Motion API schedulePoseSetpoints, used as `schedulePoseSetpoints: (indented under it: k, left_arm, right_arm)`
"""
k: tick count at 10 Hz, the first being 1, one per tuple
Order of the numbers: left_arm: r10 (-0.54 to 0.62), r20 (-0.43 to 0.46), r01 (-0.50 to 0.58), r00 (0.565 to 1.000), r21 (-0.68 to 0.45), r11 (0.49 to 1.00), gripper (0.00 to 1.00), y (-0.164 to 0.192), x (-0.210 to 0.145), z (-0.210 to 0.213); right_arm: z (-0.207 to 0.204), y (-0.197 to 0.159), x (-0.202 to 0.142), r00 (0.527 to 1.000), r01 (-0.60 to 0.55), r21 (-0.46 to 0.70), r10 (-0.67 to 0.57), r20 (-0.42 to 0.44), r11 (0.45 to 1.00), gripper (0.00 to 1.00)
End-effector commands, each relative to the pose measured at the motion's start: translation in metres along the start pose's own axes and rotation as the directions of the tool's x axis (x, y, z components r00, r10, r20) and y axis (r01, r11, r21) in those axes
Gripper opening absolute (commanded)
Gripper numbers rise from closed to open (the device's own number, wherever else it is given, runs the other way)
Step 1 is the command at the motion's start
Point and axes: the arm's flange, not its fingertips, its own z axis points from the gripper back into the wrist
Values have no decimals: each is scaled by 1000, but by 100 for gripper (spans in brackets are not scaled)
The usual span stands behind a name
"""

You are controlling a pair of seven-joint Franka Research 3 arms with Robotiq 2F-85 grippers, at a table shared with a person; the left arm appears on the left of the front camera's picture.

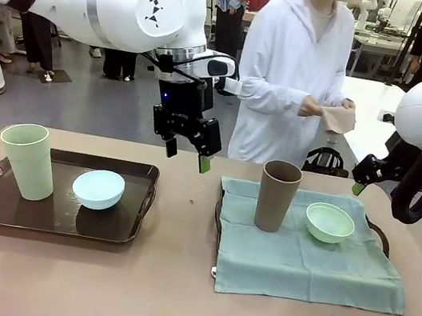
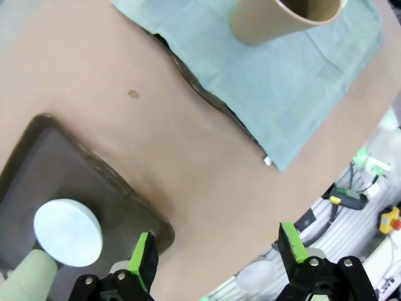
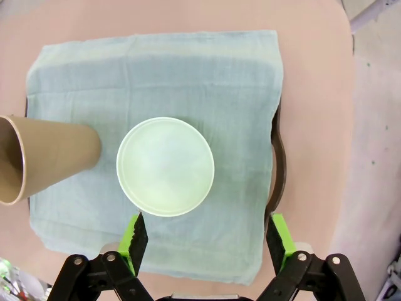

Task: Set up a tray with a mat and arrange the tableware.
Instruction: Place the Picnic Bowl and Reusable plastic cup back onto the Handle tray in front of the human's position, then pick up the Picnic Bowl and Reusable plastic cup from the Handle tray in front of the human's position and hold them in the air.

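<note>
Looking at a tan table point(image 1: 171, 297) first. Seeing a dark brown tray point(image 1: 55, 217) at left, long axis left-right, with a handle at each end. Seeing a second tray point(image 1: 381, 233) at right, mostly buried under a pale teal mat point(image 1: 299, 262), showing just the right handle and a bit of left rim. Noting the mat draped past the near rim onto the table.

Finding the pale green tumbler point(image 1: 28, 160) upright on the left tray's left part, long axis vertical, mouth up. Finding the brown tumbler point(image 1: 278, 195) upright on the mat, left of centre, mouth up; cut off by the frame edge in both wrist views.

Finding the light blue bowl point(image 1: 98, 188) on the left tray, just right of the green tumbler, opening up. Finding the mint green bowl point(image 1: 329, 222) on the mat, right of the brown tumbler, apart from it, opening up.

Reading the left gripper point(image 1: 188, 157) as hanging over the table's near part between the trays, jaws spread, empty. Reading the right gripper point(image 3: 206, 219) as above the mat near the mint bowl, jaws spread wide, empty; visible in the front view.
</note>
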Motion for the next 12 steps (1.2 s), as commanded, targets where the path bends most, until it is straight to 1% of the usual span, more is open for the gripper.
schedulePoseSetpoints:
  k: [1,11,12]
  left_arm:
    - [4,10,-4,1000,8,1000,100,4,-6,-5]
    - [4,10,-4,1000,8,1000,100,4,-6,-5]
    - [4,-4,-4,1000,1,1000,100,2,-1,-4]
  right_arm:
    - [0,0,0,1000,1,0,-1,1,1000,97]
    - [0,0,0,1000,1,0,-1,1,1000,97]
    - [0,0,0,1000,1,0,-1,1,1000,97]
